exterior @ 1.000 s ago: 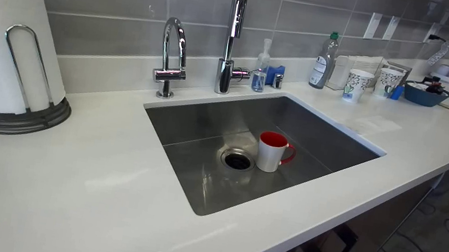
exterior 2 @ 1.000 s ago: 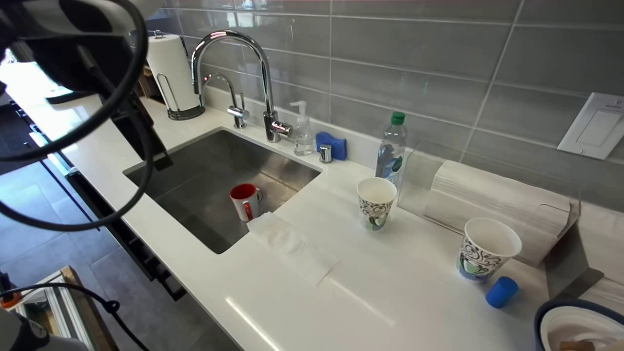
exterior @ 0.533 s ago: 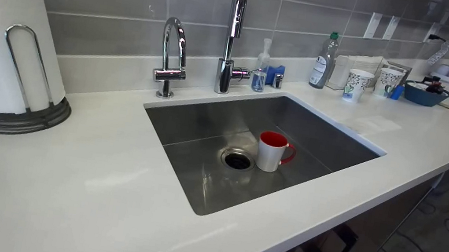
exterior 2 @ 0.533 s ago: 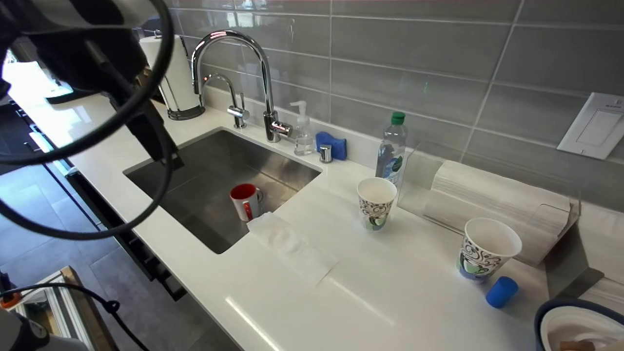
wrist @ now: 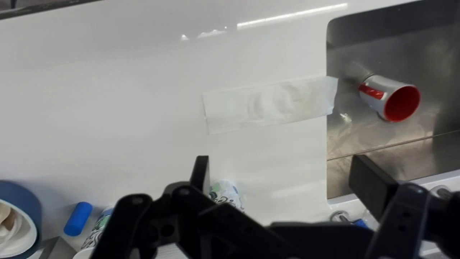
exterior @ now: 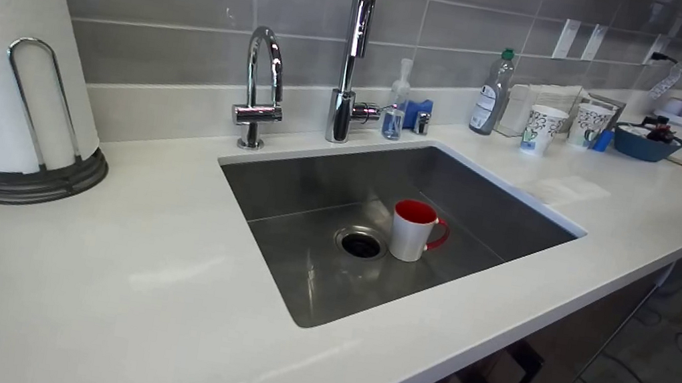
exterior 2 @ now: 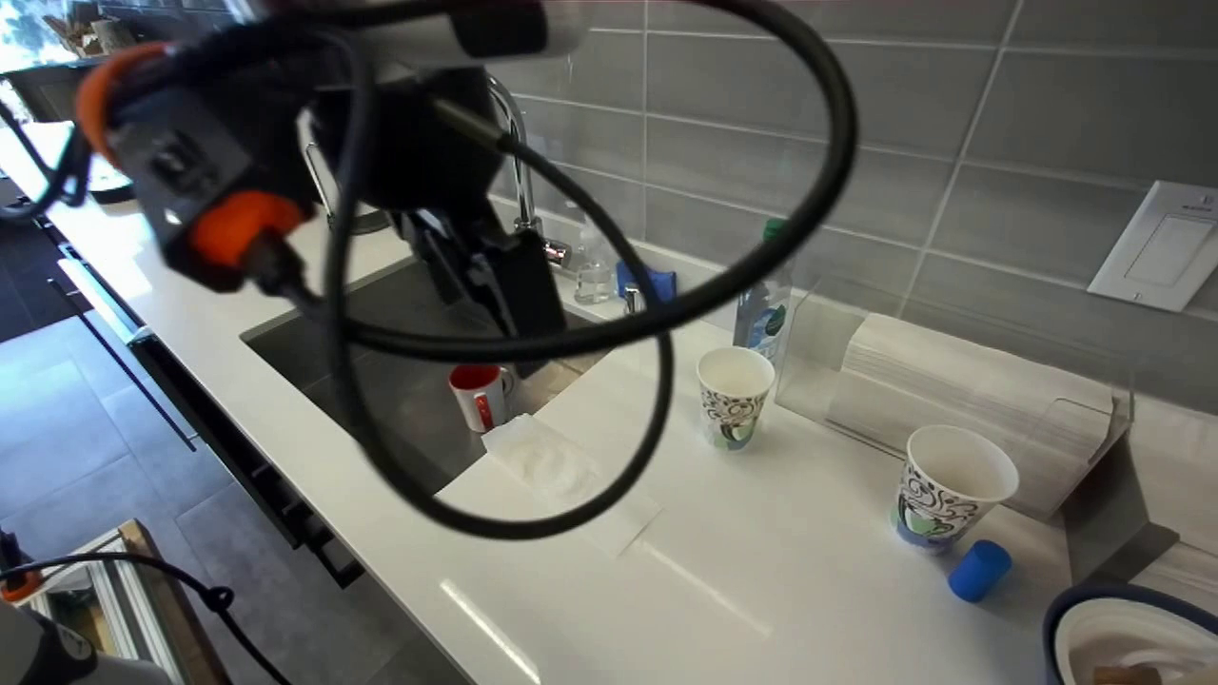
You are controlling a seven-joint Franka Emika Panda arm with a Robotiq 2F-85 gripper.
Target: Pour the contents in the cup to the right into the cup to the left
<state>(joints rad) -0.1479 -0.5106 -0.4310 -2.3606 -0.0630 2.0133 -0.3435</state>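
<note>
Right-hand cup [exterior 2: 952,490] stands upright on the counter [exterior 2: 790,571], toward the far side, with a blue cylinder [exterior 2: 979,571] just beside it and folded paper towels [exterior 2: 971,376] behind. The left-hand cup [exterior 2: 735,398] is upright too, and in both exterior views it comes between that cup and the sink [exterior: 315,181], with a gap between the two. What either one contains is not clear.

The gripper [wrist: 282,162] is up in the air around the sink's right end, as far as I can judge. In the wrist view its fingers [wrist: 372,183] are spread wide, with nothing gripped. That view is turned about, so scene right lies at its left: the left-hand cup shows just inside one finger, the right-hand cup outside that same finger and partly hidden by the gripper.

The coming move probably turns on this: the cup to lift lies to the right and is the farther of the two, with the left-hand cup nearer the hand. I would pass high over it, then close on the right-hand cup's side walls, gently, as its long axis is vertical and it looks like thin paper. Clipping the left-hand cup on the way seems the main risk.
</note>
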